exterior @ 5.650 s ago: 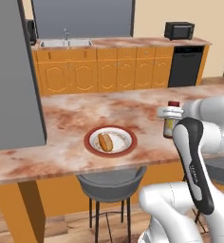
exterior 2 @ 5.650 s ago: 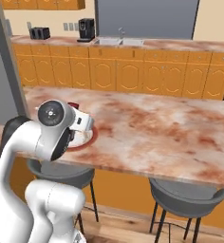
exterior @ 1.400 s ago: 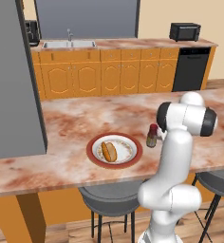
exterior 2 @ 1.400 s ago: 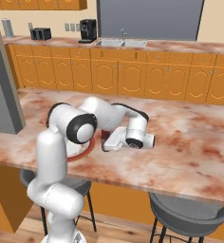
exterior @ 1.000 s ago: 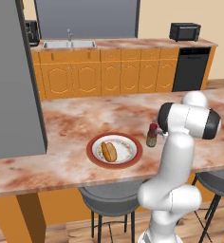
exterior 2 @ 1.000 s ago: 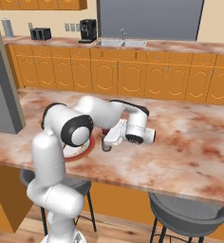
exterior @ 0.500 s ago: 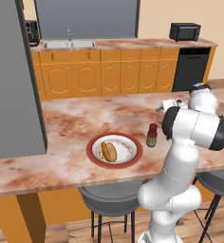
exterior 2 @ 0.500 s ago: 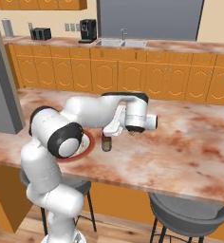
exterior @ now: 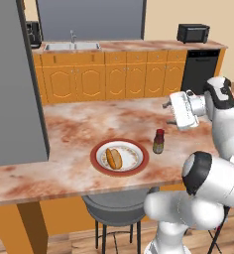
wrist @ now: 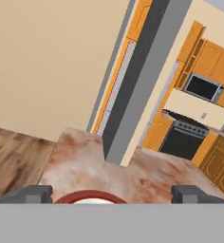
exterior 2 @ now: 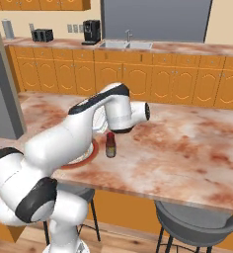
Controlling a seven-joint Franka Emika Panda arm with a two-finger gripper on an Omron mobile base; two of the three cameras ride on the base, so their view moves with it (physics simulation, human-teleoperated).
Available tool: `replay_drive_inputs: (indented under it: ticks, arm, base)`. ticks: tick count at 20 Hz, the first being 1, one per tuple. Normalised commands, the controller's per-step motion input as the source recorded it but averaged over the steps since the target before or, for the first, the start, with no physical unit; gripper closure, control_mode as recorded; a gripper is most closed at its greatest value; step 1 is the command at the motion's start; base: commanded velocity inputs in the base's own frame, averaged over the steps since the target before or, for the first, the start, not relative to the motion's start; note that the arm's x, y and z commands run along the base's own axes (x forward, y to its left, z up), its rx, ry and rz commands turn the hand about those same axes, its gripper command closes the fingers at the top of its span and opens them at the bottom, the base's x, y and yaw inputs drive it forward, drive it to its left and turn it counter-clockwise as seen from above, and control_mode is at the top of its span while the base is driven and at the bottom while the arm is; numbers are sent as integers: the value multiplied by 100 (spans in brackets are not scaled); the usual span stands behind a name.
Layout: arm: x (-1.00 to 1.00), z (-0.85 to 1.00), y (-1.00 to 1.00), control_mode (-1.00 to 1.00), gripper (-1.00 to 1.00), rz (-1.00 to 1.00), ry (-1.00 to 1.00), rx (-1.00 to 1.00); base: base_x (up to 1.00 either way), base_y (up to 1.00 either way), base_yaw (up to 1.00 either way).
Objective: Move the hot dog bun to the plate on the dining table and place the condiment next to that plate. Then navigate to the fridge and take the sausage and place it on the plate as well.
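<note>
Clearly the gripper (exterior: 170, 110) is released and holds nothing: in the hand view its two dark fingertips (wrist: 32, 193) stand far apart at the bottom, with the red rim of the plate (wrist: 89, 196) between them. From the left base view it hangs raised above the tabletop (exterior: 79, 124), over the right part of the slab and apart from the bottle. That reads as a hand that has let go and lifted clear.

The condiment (exterior: 159, 141) stands upright just beside the plate (exterior: 98, 162), on its right side and nearer the front edge than the far edge, which is where the task wants it. The hot dog bun (exterior: 113, 158) lies in the pale centre of the plate, close to the tabletop's front edge. By my judgement both table steps are done, and the fridge trip for the sausage is what remains.

Round grey stools (exterior: 119, 202) sit under the front edge. Behind the slab run orange cabinets (exterior: 124, 79) with a sink (exterior: 72, 46). In the right base view the arm's own white links (exterior 2: 79, 128) cross the plate, and the bottle (exterior 2: 110, 145) stands just beside them, so a careless swing could tip it.
</note>
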Motion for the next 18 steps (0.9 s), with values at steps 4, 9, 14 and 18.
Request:
replay_drive_inputs:
  ticks: [4,9,14,18]
  arm:
    - [-98,47,45,-100,-100,-56,4,0]
    - [-80,40,9,-100,-100,-63,15,0]
    - [-55,56,0,-100,-100,-59,32,1]
    - [-47,82,7,-100,-100,-50,39,0]
  base:
    - [0,0,0]
    - [0,0,0]
    - [0,0,0]
    - [0,0,0]
